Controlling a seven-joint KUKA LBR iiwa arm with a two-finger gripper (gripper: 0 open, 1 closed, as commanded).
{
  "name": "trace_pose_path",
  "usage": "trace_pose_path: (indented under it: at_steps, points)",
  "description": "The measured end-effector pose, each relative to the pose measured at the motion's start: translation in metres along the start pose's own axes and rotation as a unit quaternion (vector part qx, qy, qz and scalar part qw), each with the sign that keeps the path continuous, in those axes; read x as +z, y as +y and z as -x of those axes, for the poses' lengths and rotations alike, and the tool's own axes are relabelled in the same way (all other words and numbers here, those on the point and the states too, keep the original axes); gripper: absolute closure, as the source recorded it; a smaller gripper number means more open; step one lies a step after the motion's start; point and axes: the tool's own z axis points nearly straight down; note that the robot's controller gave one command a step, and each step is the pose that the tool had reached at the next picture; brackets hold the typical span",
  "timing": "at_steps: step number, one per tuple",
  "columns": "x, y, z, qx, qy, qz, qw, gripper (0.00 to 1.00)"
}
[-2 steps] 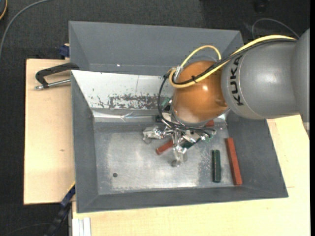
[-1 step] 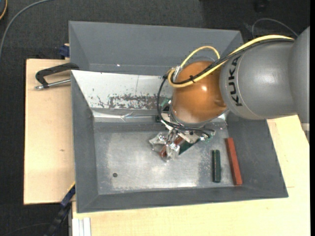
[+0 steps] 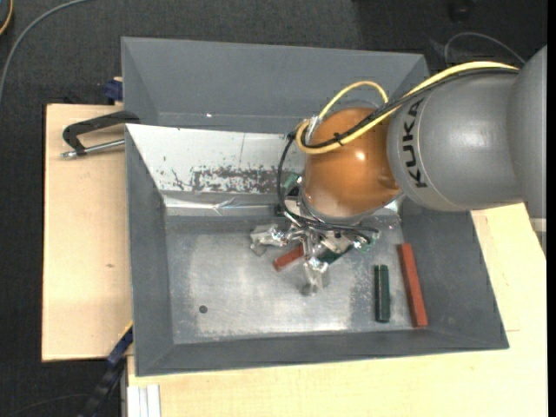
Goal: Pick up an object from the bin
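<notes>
- While our gripper (image 3: 300, 256) hangs low over the middle of the bin (image 3: 217, 289) floor, under the orange wrist cover (image 3: 347, 168), we cannot tell how far it is open or whether it has hold of anything.
- A small reddish-brown piece (image 3: 284, 261) lies right at the gripper's left side, touching it or just beside it; we judge this the likely thing to pick.
- Well to the right, near the right wall, a dark green stick (image 3: 380, 292) and a red stick (image 3: 412, 287) lie side by side, apart from the gripper.
- We judge the grasp itself to be the step in hand.
- Next we need a firm close on the piece, then a straight lift clear of the floor.
</notes>
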Motion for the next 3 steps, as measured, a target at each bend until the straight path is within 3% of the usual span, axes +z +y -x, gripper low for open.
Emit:
trace_pose_path:
  at_steps: [1, 2, 3]
  points:
    - [0.000, -0.052, 0.001, -0.023, -0.0010, -0.001, 0.9997, 0.00]
    - [0.000, -0.052, 0.001, -0.023, 0.0000, 0.000, 0.9997, 1.00]
    - [-0.151, -0.087, -0.090, -0.026, -0.0006, -0.002, 0.9996, 1.00]
